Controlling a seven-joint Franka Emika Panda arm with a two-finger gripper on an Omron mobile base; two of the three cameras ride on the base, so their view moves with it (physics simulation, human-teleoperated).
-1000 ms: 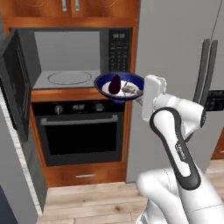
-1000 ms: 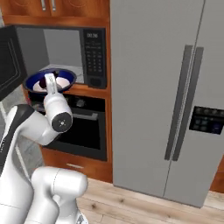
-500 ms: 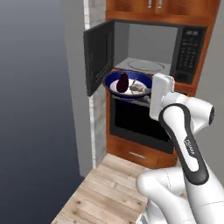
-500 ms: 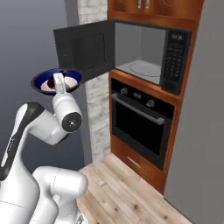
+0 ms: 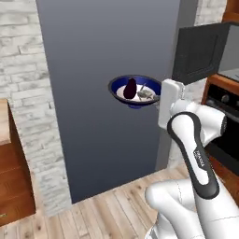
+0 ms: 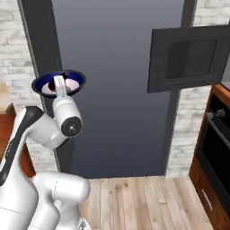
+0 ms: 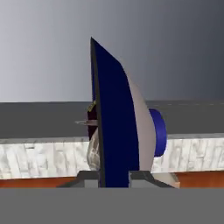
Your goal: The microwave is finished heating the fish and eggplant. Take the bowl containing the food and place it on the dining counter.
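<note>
My gripper (image 5: pixel 158 96) is shut on the right rim of the cobalt-blue bowl (image 5: pixel 133 98) and holds it level in the air, in front of a dark grey wall panel. Inside lie the dark purple eggplant (image 5: pixel 131 87) and the pale fish (image 5: pixel 147 94). In the right base view the bowl (image 6: pixel 74 82) sits above my wrist, with the gripper (image 6: pixel 58 88) on its near rim. The hand view shows the bowl (image 7: pixel 114 118) edge-on between my fingertips (image 7: pixel 89 177). The microwave's open door (image 5: pixel 200 52) hangs at the right. A corner of the dining counter (image 5: pixel 3 122) shows at the far left.
A tall dark grey panel (image 5: pixel 107 42) stands straight ahead between whitewashed brick walls (image 5: pixel 21 70). The black oven (image 5: pixel 226 122) is at the right edge below the microwave door (image 6: pixel 190 57). Reddish-brown cabinets (image 5: pixel 14 186) sit low on the left. Wooden floor (image 6: pixel 134 202) lies open in front.
The whole picture has swung left as the base turns: the microwave and oven slid to the right edge and the grey panel came ahead. The bowl stays in my gripper.
</note>
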